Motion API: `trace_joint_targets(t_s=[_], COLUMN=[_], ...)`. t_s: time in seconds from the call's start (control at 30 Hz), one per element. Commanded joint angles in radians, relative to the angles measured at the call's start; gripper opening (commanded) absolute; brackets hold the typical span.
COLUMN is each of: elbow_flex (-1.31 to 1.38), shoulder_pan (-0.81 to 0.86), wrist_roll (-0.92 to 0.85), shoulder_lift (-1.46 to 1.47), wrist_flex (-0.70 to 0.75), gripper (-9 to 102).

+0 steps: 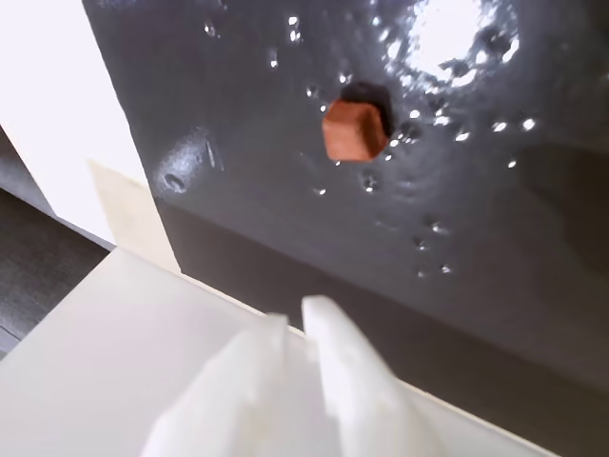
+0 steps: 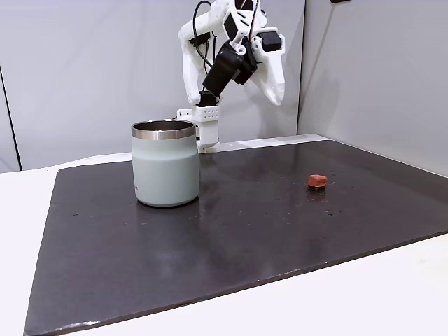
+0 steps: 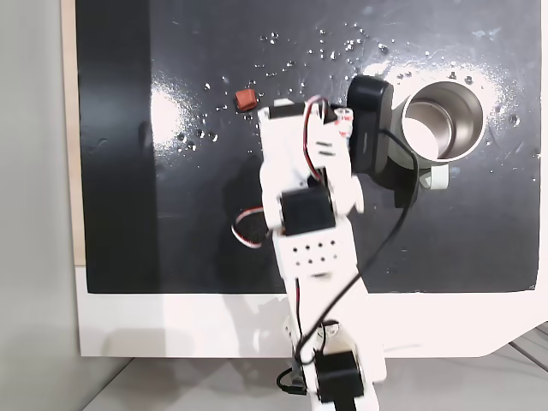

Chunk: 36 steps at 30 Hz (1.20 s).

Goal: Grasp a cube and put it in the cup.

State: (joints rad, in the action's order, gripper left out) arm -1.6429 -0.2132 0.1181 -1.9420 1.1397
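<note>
The tiny reddish-orange cube (image 1: 355, 130) lies alone on the dark mat; it sits at the right in a fixed view (image 2: 318, 181) and at the upper left in the other (image 3: 246, 99). The pale grey-green cup (image 2: 166, 164) with its steel rim stands upright and apart from the cube, its mouth open to the top-down fixed view (image 3: 443, 120). My white gripper (image 1: 297, 312) hangs high above the mat (image 2: 275, 94), fingers together with nothing between them. In the wrist view the cube is beyond the fingertips, up and to the right.
A black mat (image 2: 245, 231) covers most of a white table (image 2: 364, 294), and glare and small specks dot its surface. The arm's base (image 2: 203, 129) stands at the mat's far edge behind the cup. Grey walls close in behind and to the right.
</note>
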Motion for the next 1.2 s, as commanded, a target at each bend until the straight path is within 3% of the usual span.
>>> trace_joint_targets(t_s=[0.0,0.2,0.73,1.17], elbow_flex=[0.227,0.509,0.836,0.89], shoulder_pan=[-0.041,-0.083,-0.123,-0.155], wrist_roll=[0.043,0.132,0.069,0.061], shoulder_lift=[0.121,0.371,0.787,0.919], wrist_flex=[0.069,0.196,0.256,0.298], gripper=[0,0,0,0])
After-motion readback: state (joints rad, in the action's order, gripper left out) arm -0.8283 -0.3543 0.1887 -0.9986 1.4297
